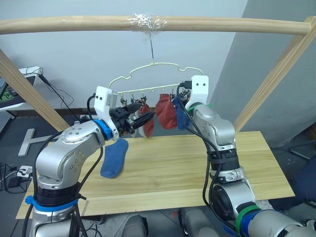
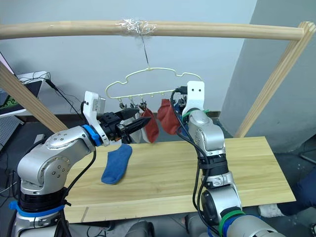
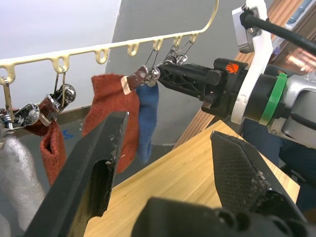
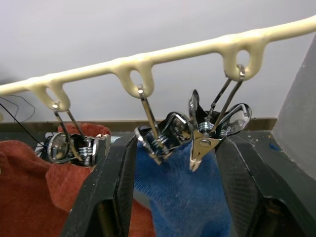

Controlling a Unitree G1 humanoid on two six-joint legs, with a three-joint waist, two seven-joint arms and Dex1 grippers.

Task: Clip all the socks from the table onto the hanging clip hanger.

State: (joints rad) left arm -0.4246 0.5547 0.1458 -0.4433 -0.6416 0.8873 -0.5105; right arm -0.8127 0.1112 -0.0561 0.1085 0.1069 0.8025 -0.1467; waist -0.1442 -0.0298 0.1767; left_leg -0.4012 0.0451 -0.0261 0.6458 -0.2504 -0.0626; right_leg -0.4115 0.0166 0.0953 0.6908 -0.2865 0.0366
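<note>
The cream clip hanger (image 2: 148, 69) hangs by its hook from a taped spot on a wooden pole. Two rust-red socks (image 1: 167, 111) hang from its clips, with a light grey sock (image 3: 15, 173) to their left and a blue sock (image 4: 182, 192) at the right end. Another blue sock (image 1: 114, 158) lies flat on the table (image 1: 197, 163), left of centre. My left gripper (image 3: 168, 128) is open and holds nothing, its tips just left of the nearer red sock (image 1: 147, 121). My right gripper (image 4: 175, 148) is open, its fingers on either side of the hanging blue sock and the two rightmost clips.
The horizontal pole (image 1: 148, 22) rests on slanted wooden poles (image 1: 276, 79) at both sides of the table. Cables and a power strip (image 1: 22, 172) lie on the floor to the left. A wall stands close behind the hanger.
</note>
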